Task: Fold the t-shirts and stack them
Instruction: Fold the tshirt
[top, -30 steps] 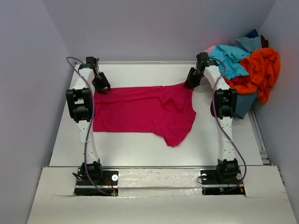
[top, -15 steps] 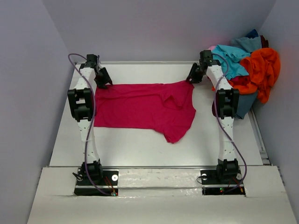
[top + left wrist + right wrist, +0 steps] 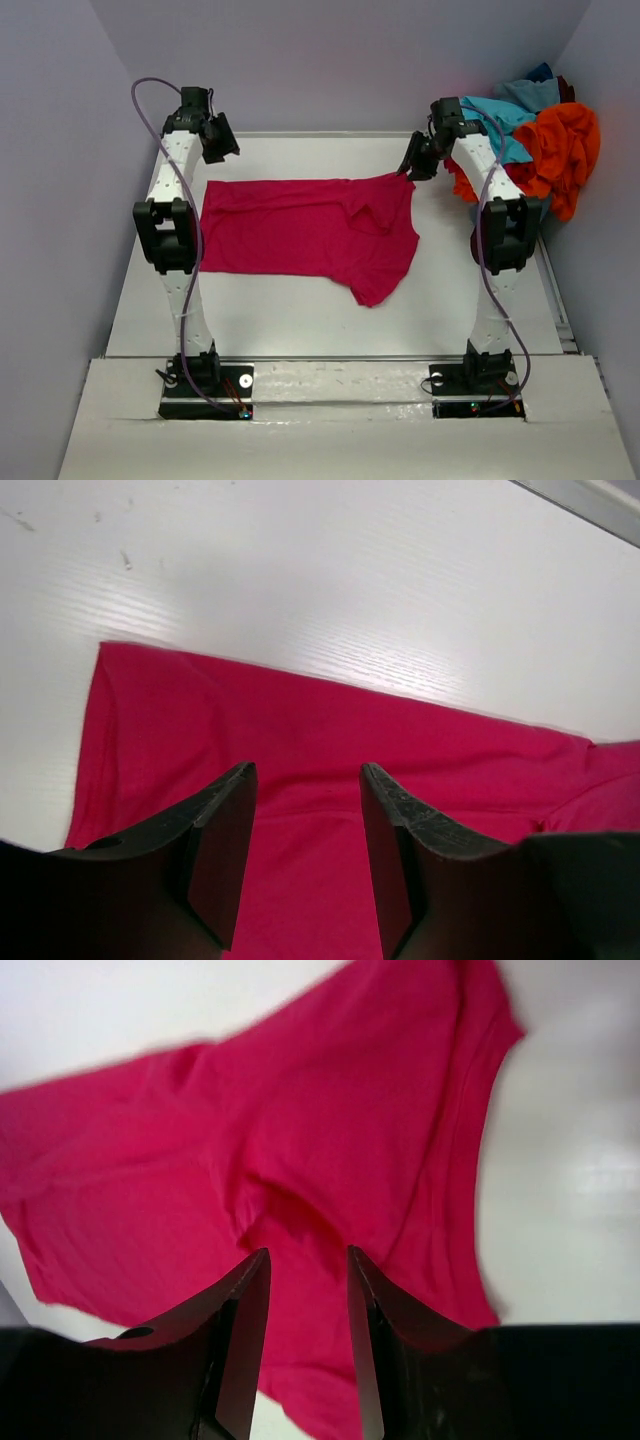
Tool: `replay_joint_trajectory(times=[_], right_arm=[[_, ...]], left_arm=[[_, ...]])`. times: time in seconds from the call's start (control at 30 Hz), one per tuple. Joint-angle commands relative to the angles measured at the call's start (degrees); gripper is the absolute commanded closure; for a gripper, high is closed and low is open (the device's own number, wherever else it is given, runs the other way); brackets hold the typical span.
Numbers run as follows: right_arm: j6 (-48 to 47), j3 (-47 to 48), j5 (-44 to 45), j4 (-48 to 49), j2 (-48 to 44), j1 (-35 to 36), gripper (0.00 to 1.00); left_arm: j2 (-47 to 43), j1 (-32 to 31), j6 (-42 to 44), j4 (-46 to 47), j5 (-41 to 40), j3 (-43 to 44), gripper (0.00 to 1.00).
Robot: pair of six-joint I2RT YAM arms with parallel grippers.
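A crimson-magenta t-shirt (image 3: 310, 230) lies spread flat across the middle of the white table (image 3: 300, 320), with one sleeve pointing toward the near edge. My left gripper (image 3: 220, 145) hangs open above and just behind the shirt's far left corner. In the left wrist view the gripper (image 3: 305, 770) has only the shirt (image 3: 330, 730) far below between its fingers (image 3: 225, 850). My right gripper (image 3: 415, 165) stands open over the far right corner. Its wrist view shows the gripper (image 3: 307, 1253) empty, with the shirt (image 3: 300, 1130) lying under it.
A heap of other t-shirts sits at the back right corner, orange (image 3: 560, 150), turquoise (image 3: 495, 120) and dark blue (image 3: 540, 75) among them, close beside my right arm. Grey walls close in the left, back and right sides.
Both grippers have lifted off the shirt's far corners; the left one has also moved back toward the rear wall. The shirt's far edge now lies flat and straight.
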Motion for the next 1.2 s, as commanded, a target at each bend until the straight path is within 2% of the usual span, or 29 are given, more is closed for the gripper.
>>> replay_joint_trajectory(times=[0.0, 0.33, 0.87, 1.17], right_arm=[[-1.67, -10.01, 0.94, -1.33, -6.18, 3.37, 0.58], [-1.41, -25.42, 2.6, 2.89, -10.85, 5.93, 0.58], [0.09, -29.38, 1.2, 4.47, -10.95, 5.93, 0.58], [0.61, -25.53, -0.73, 6.15, -6.82, 5.93, 0.58]], left_arm=[[-1.48, 0.63, 0.46, -5.4, -8.12, -2.95, 0.43], [2.47, 0.63, 0.02, -6.2, -6.37, -5.6, 0.44], [5.03, 1.16, -0.42, -6.72, -7.34, -4.72, 0.44], [5.2, 1.16, -0.42, -6.72, -7.25, -4.9, 0.44]])
